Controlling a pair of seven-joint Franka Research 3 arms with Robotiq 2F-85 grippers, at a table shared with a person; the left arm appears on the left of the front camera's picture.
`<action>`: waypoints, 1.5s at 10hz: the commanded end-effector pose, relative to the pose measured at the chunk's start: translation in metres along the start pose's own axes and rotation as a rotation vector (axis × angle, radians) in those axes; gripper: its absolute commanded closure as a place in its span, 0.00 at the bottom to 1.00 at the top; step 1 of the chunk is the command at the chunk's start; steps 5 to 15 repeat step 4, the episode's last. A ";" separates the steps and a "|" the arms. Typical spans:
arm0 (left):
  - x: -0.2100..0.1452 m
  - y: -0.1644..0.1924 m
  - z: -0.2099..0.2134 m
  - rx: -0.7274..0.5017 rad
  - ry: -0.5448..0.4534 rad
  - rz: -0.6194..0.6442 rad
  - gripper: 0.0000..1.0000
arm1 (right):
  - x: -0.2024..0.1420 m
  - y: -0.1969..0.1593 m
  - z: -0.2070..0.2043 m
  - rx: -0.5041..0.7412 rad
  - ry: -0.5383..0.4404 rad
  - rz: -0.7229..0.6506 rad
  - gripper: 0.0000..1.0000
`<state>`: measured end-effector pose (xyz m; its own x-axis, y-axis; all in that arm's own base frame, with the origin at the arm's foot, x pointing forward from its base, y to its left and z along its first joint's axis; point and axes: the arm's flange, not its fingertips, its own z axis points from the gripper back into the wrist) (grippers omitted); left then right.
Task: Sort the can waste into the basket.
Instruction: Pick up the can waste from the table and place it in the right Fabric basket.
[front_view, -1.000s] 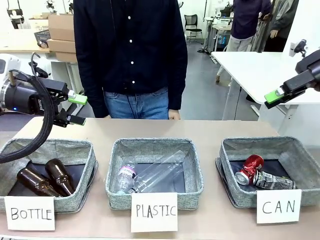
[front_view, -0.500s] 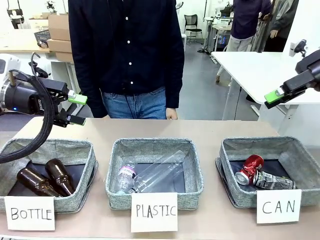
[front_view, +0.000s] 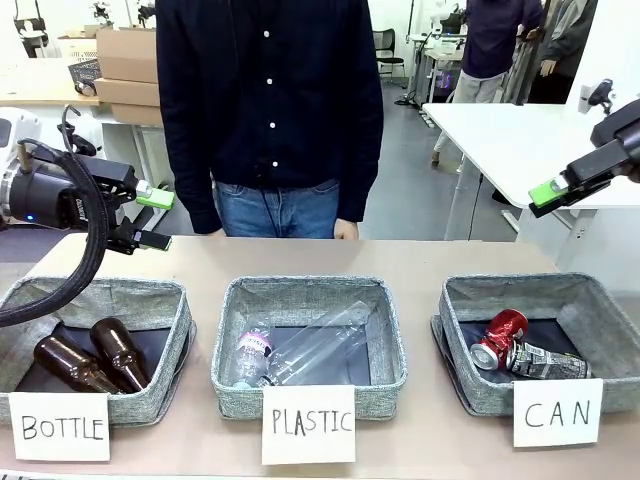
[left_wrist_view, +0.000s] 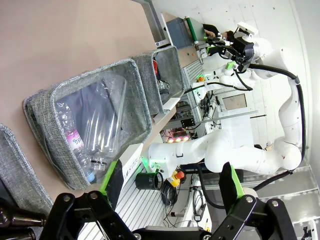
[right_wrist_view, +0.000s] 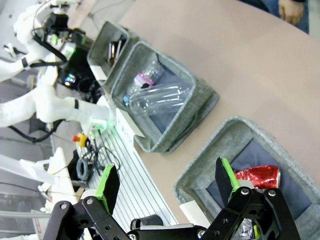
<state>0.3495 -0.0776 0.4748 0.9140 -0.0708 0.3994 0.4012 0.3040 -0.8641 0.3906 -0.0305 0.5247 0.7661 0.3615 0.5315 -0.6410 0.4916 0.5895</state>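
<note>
The left gripper (front_view: 152, 219) has its fingers spread wide with nothing between them. It hangs in the air above the far left corner of the bench (front_view: 420, 262), over the back rim of the basket signed "BOTTLE" (front_view: 150, 300), touching nothing. Its arm comes in level from the left, fingers pointing toward the middle.

The right gripper (front_view: 548, 195) is also spread wide and empty. It is held high at the right edge, well above the basket signed "CAN" (front_view: 470, 300), with the arm reaching in from the upper right and the fingers angled down to the left. From the right wrist, the green-padded fingers (right_wrist_view: 109, 186) frame the bench below, apart from everything.

Both cans lie inside the "CAN" basket on its dark floor: the red can (front_view: 499, 337) tilted toward the left side, and the black-and-silver can (front_view: 548, 362) on its side just beside it, the two touching. The red can (right_wrist_view: 257, 177) also shows from the right wrist.

A person (front_view: 270, 100) stands at the far side.
</note>
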 end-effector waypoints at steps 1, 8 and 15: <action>0.000 -0.001 0.002 0.000 0.005 -0.003 0.00 | -0.004 0.000 -0.002 -0.017 0.003 0.016 0.00; 0.000 -0.001 0.002 0.000 0.005 -0.003 0.00 | -0.004 0.000 -0.002 -0.017 0.003 0.016 0.00; 0.000 -0.001 0.002 0.000 0.005 -0.003 0.00 | -0.004 0.000 -0.002 -0.017 0.003 0.016 0.00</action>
